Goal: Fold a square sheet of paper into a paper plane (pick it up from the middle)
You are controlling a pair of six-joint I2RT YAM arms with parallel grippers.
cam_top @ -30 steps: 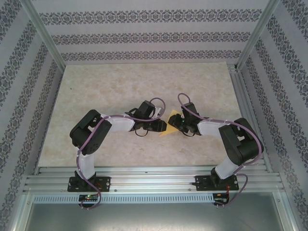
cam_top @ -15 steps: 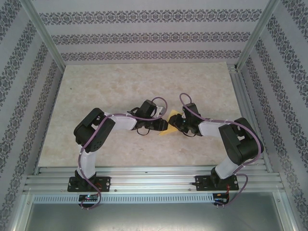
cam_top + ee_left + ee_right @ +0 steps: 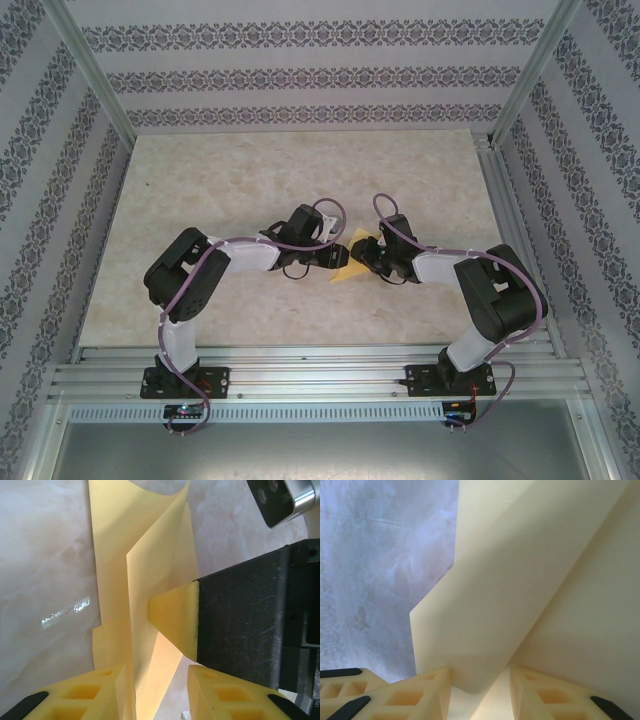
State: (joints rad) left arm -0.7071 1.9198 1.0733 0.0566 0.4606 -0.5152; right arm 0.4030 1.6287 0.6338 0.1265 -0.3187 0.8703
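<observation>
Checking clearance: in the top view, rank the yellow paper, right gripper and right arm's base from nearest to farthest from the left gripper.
1. yellow paper, between its fingertips.
2. right gripper, just across the paper, on the right.
3. right arm's base, far off at the near right edge.

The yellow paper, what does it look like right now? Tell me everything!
The yellow paper is thin, plain and smooth, already folded with sharp creases. It is not flat: flaps stand up off the marbled table. It sits mid-table. One fold runs between the parted foam fingers of the left gripper, another between those of the right gripper, whose tip seems to touch its side.
</observation>
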